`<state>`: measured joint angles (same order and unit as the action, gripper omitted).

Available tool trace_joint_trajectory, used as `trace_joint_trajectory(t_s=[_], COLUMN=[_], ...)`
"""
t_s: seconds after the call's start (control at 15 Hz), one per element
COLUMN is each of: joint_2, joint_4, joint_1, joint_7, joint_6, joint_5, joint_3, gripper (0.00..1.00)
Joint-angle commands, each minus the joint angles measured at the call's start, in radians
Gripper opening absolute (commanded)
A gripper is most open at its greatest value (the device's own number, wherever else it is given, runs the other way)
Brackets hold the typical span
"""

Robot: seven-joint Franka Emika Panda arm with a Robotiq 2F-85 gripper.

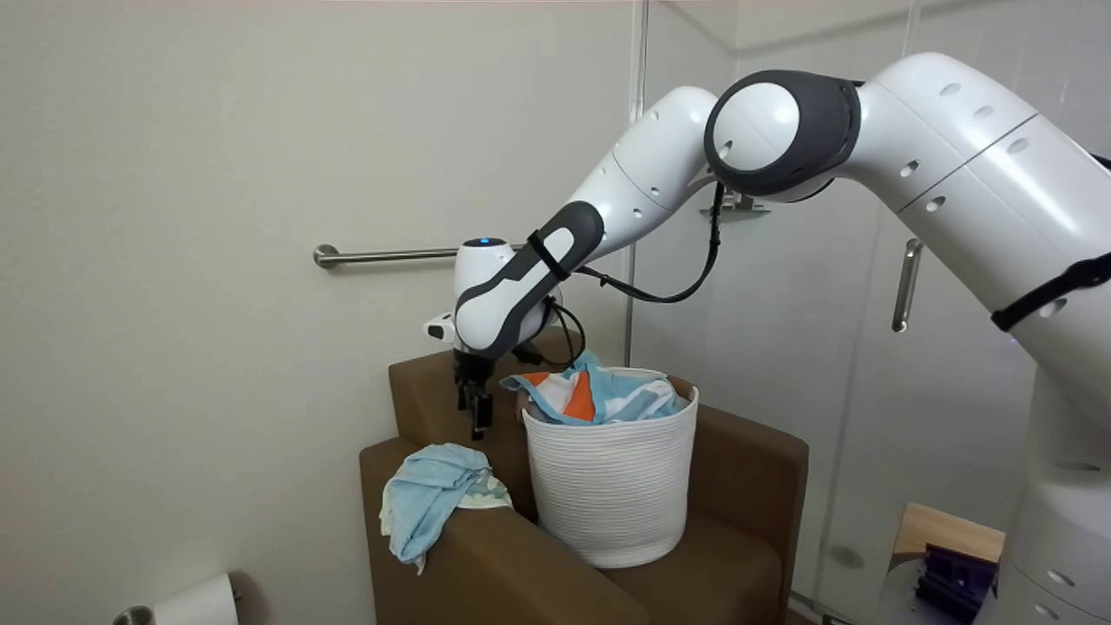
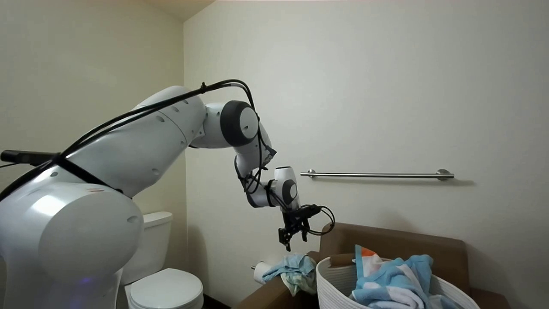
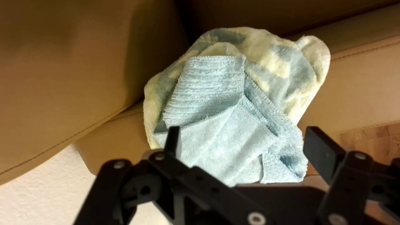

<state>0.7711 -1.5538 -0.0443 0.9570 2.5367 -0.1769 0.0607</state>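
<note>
My gripper [image 3: 244, 140] stands open above the armchair's armrest, with no cloth held between its fingers. Below it, a crumpled light blue cloth [image 3: 225, 137] lies on a cream and grey-blue patterned cloth [image 3: 275, 59]. In both exterior views the gripper [image 1: 476, 421] [image 2: 296, 242] hangs pointing down, apart from the blue cloth [image 1: 434, 490] [image 2: 296, 262]. A white woven basket [image 1: 612, 495] [image 2: 333, 287] stands on the chair seat beside that armrest. In it rests a blue, white and orange towel [image 1: 577, 398] [image 2: 386, 285], one corner draped over the rim.
The brown armchair [image 1: 738, 555] has its backrest [image 2: 411, 240] near the wall. A metal grab bar [image 1: 391, 256] [image 2: 377, 175] runs along that wall behind the arm. A paper roll [image 1: 200, 603], a toilet [image 2: 167, 287] and a glass shower door with a handle [image 1: 907, 286] are also around.
</note>
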Motion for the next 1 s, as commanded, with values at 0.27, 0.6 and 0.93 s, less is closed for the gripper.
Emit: trace_joint_trajectory(t_s=[0.27,0.6,0.93], joint_2=[0.081,0.180,0.289], joint_4=[0.120,0.248,0.373], joint_1=[-0.018,-0.020,-0.022], joint_7=[-0.030,-0.022,-0.025], joint_6=[-0.069,-0.114,-0.158], joint_5=[-0.050,-0.054,-0.053], joint_3=[-0.005,-0.001,-0.010], gripper=[1.00,1.00,1.00])
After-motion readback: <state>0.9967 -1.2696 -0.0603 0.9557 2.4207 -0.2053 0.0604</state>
